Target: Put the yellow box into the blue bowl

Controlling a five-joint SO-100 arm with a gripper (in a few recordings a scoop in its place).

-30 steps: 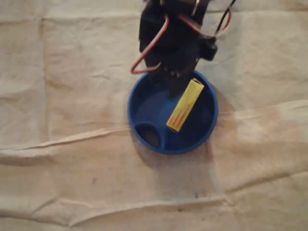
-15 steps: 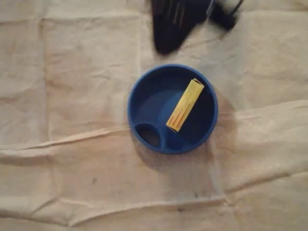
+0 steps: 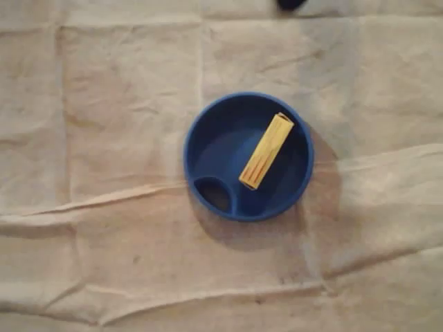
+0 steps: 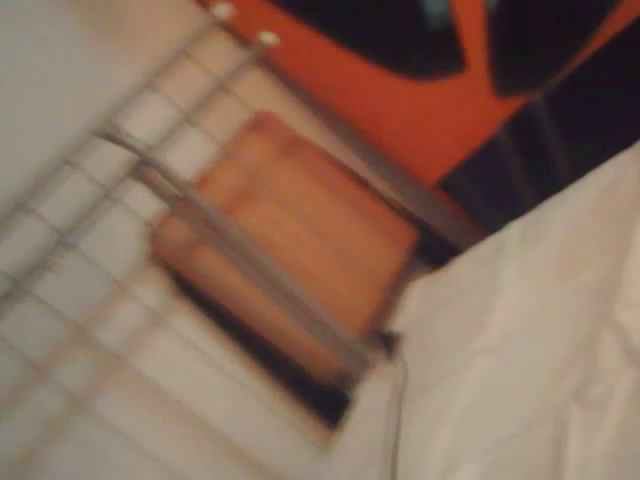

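Observation:
The yellow box [image 3: 266, 151] lies slantwise inside the blue bowl [image 3: 201, 138], its upper end leaning on the far right of the rim and its lower end near the bowl's middle. The bowl sits in the middle of the cloth-covered table in the overhead view and has a small oval pocket [image 3: 213, 195] at its lower left. A dark scrap of the arm [image 3: 291, 3] pokes in at the top edge, well clear of the bowl.
A creased beige cloth [image 3: 104, 138] covers the table all around the bowl. The blurred wrist view looks away from the table at a wire rack [image 4: 200, 230], an orange-brown block [image 4: 290, 250] and white cloth [image 4: 540, 340].
The arm has drawn back from over the bowl's far rim to the top edge and almost out of the picture. The yellow box and the bowl have not moved.

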